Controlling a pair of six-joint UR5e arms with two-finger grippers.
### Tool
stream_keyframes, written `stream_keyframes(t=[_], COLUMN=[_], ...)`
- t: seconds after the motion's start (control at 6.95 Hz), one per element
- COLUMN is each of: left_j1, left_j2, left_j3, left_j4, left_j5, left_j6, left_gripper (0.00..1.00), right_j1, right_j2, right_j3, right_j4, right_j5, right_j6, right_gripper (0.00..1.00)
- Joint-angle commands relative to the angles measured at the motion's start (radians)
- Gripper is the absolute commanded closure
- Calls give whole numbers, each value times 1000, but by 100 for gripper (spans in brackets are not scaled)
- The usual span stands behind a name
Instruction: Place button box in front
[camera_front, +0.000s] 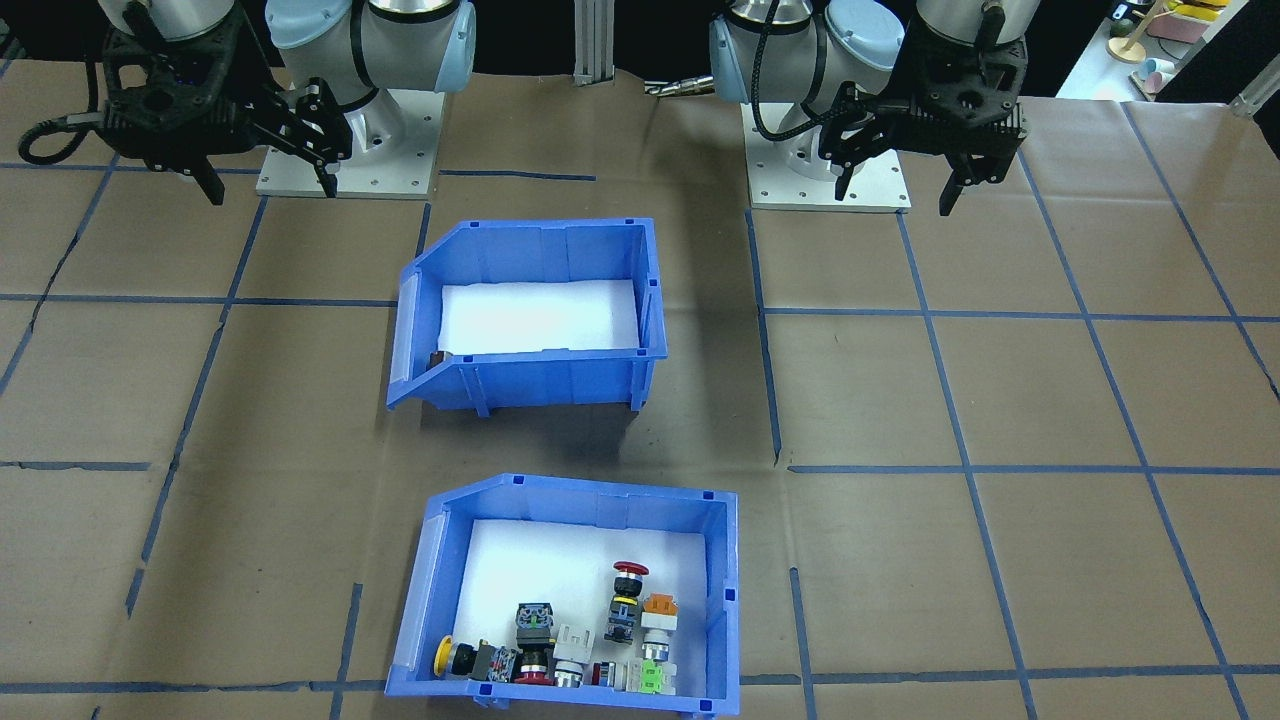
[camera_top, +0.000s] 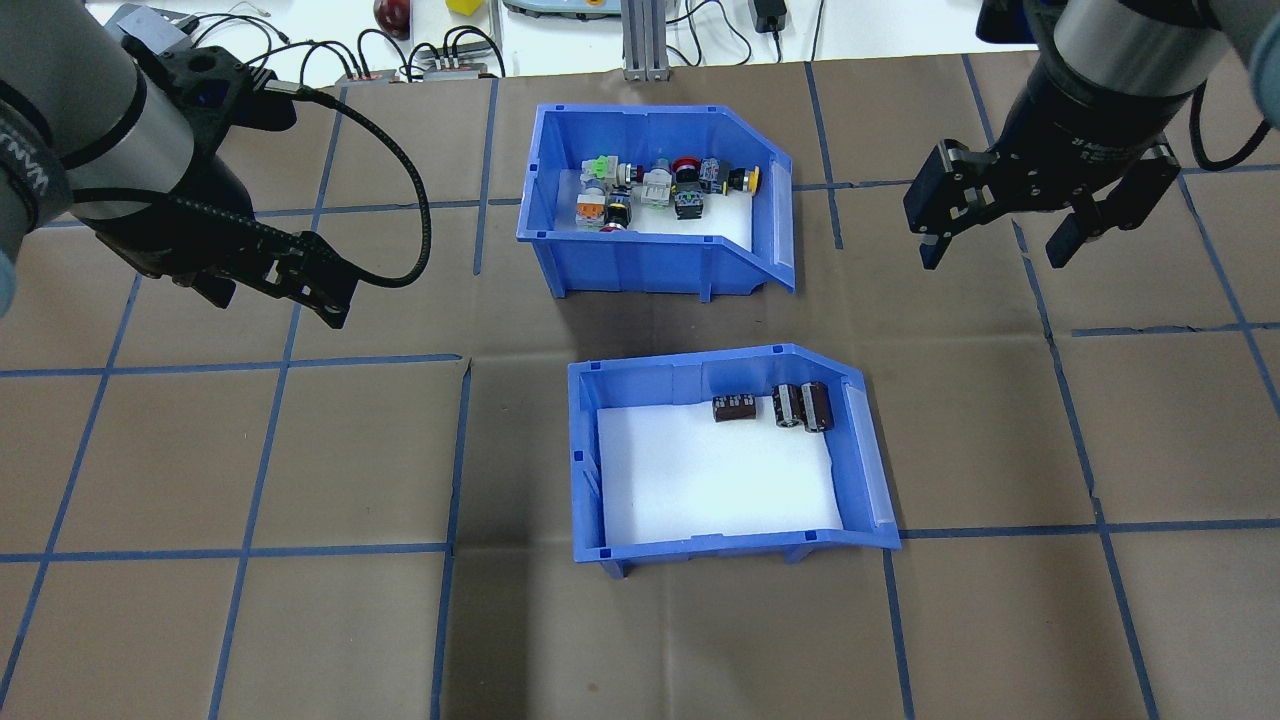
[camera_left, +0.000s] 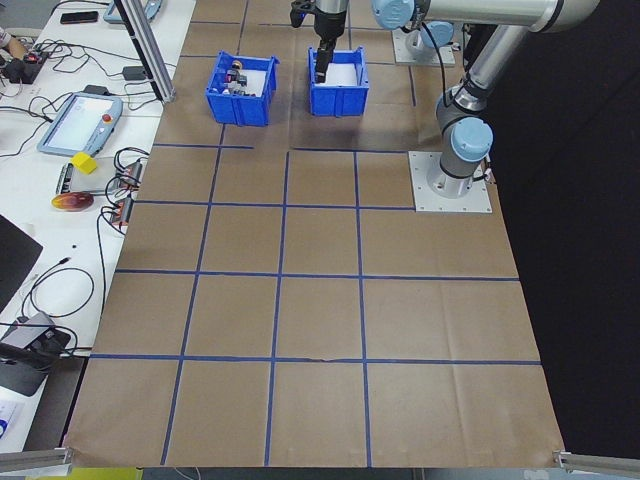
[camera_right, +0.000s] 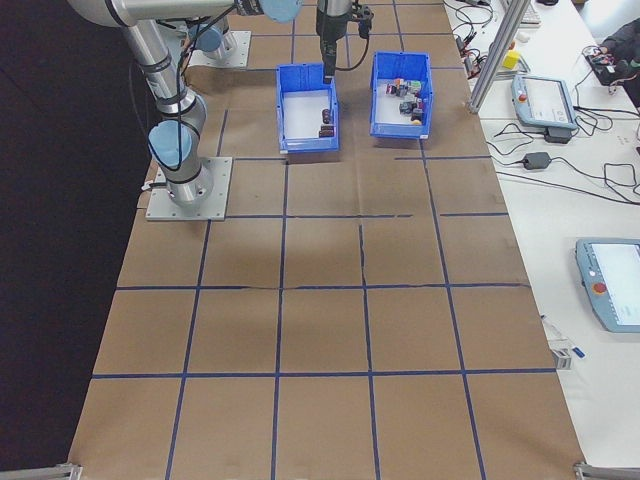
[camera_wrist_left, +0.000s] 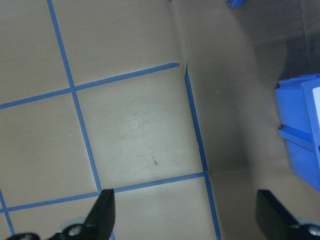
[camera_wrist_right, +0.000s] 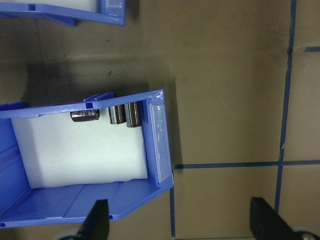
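Note:
The button box is a blue slope-fronted bin with a white liner, holding several push-button switches with red, orange, yellow and green caps. It stands on the far side of the table from the robot's bases, also seen as the button box. My left gripper hovers open and empty over bare table to the left of both bins. My right gripper hangs open and empty to the right of the button box. Both wrist views show wide-apart fingertips with nothing between them.
A second blue bin with a few dark brown cylinders sits nearer the robot, directly behind the button box. Its corner shows as a blue bin in the left wrist view. Brown paper with blue tape lines covers the table.

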Motion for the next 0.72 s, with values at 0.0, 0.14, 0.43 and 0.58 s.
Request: stream_keyframes(t=[0.0,0.14,0.43,0.58], left_j1=[0,0,0,0], left_j2=[2,2,2,2], left_j3=[-1,-1,-4,-4], left_j4=[0,-1,-1,-1], left_j5=[-1,-2,-2,-2], left_j6=[0,0,0,0], left_gripper=[1,1,1,1], right_j1=[1,1,1,1], right_j2=[34,45,69,70], right_j3=[-7,28,50,48], right_j4=[22,11,-62,-63], right_j5=[7,2,-2,-4], right_j6=[74,71,82,83], right_gripper=[0,0,0,0])
